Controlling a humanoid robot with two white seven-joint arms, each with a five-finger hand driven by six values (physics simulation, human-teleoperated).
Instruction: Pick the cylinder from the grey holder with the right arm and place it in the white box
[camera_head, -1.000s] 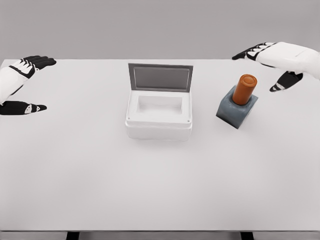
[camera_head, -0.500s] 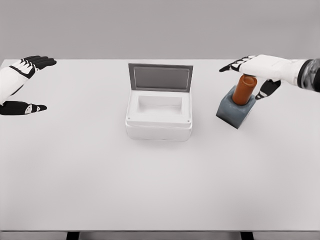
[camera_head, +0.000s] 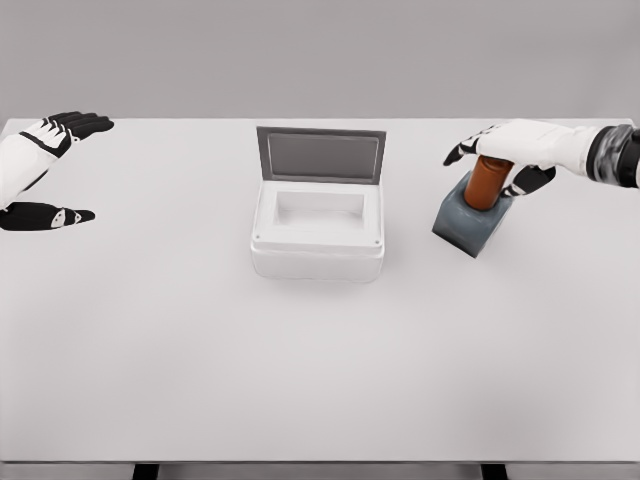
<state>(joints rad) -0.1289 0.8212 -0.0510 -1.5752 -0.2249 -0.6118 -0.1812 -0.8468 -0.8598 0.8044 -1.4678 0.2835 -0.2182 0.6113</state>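
An orange-brown cylinder (camera_head: 488, 184) stands upright in the grey holder (camera_head: 470, 226) on the right of the table. My right hand (camera_head: 497, 162) lies over the cylinder's top and hides it. Its fingers reach down on the left side and its thumb on the right, still spread and not closed on the cylinder. The white box (camera_head: 318, 256) sits at the table's middle, its grey lid (camera_head: 320, 155) raised at the back and its inside bare. My left hand (camera_head: 78, 168) hovers open at the far left edge.
The white table (camera_head: 300, 380) carries only the box and the holder. About a hand's width of bare surface separates the box's right wall from the holder. The table's front edge runs along the bottom of the view.
My right hand has come in from the far right and dropped onto the cylinder's top, its fingers now reaching around it. The cylinder, holder, box and left hand have not moved.
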